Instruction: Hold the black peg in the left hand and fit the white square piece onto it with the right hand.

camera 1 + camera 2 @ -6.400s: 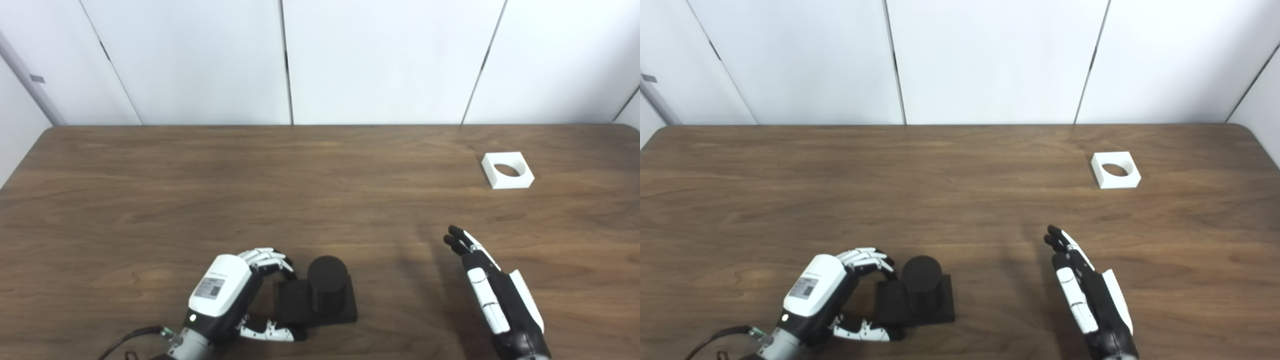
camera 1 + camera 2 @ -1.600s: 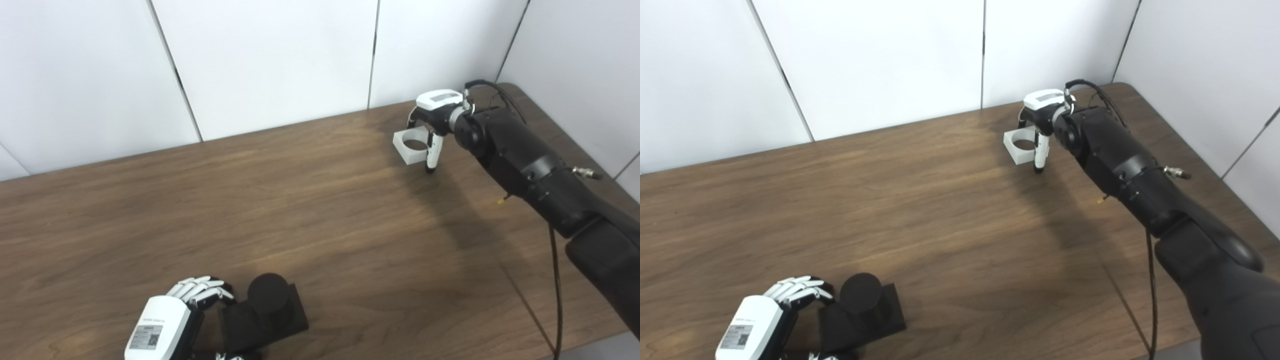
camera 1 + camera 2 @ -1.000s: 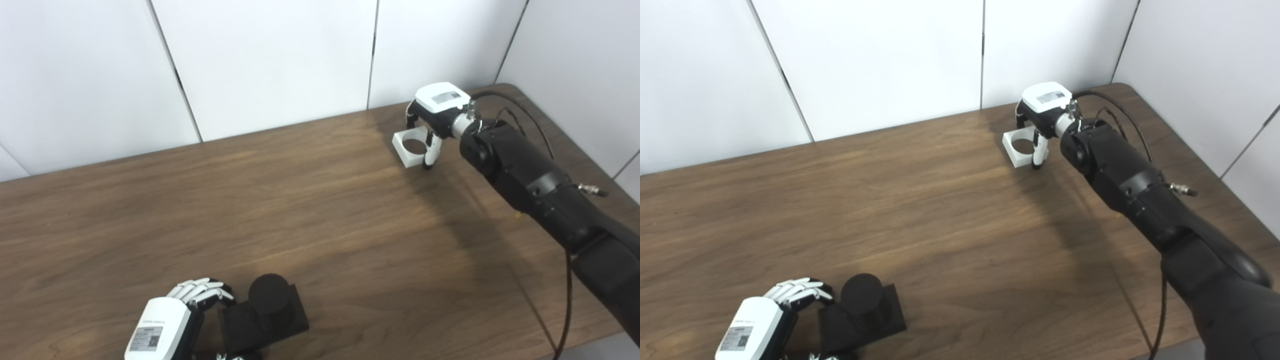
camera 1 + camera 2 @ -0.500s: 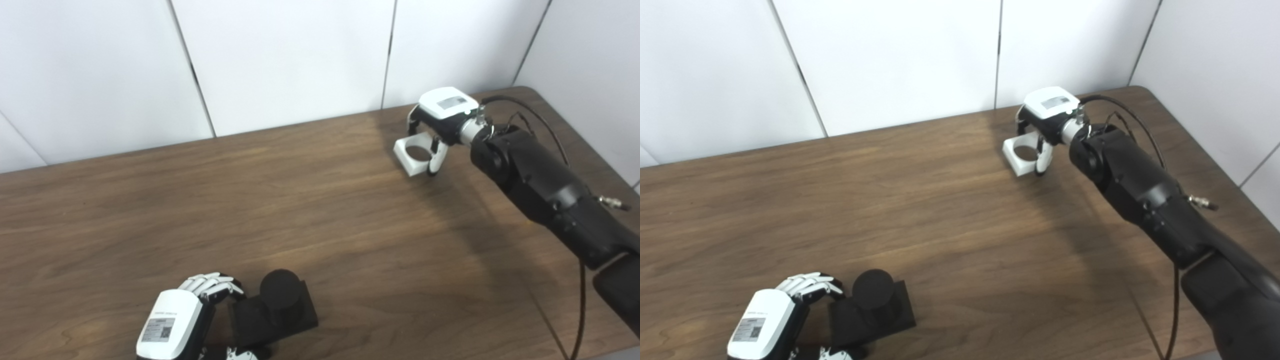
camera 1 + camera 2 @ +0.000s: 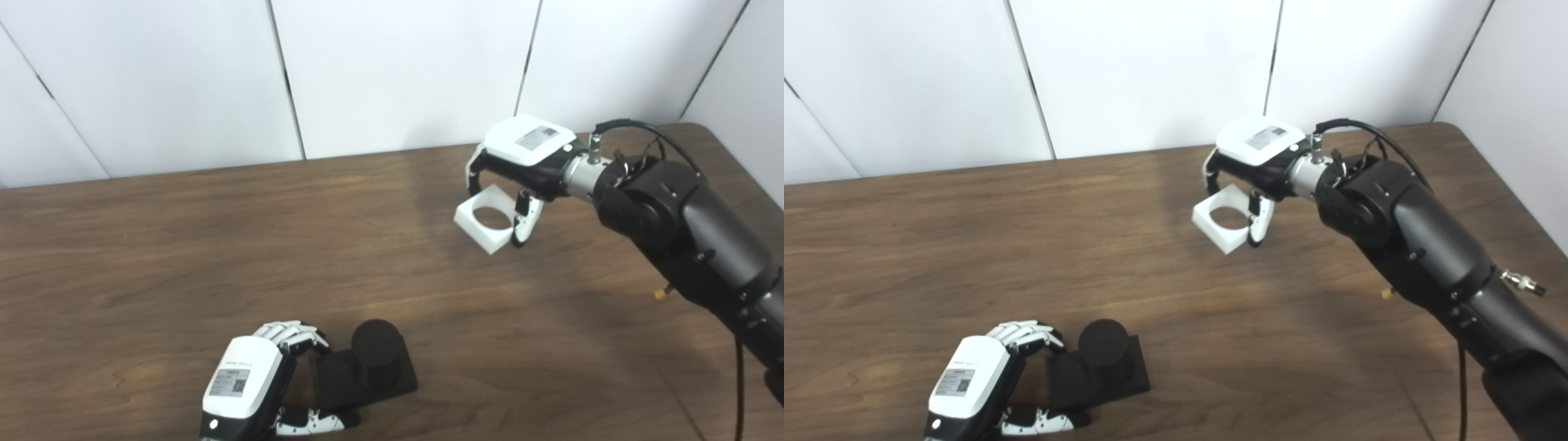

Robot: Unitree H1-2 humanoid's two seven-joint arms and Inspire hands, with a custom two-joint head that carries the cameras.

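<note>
White square piece point(image 5: 485, 223) hangs tilted above the desk point(image 5: 184, 245), gripped under the right hand point(image 5: 520, 159). Well apart, the black peg point(image 5: 375, 350) stands on its square base, which the left hand point(image 5: 251, 383) clasps from beside it.

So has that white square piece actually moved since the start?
Yes. The white square piece, once lying near the table's far right edge, is now held by the right hand, off the wood and nearer the black peg.
</note>
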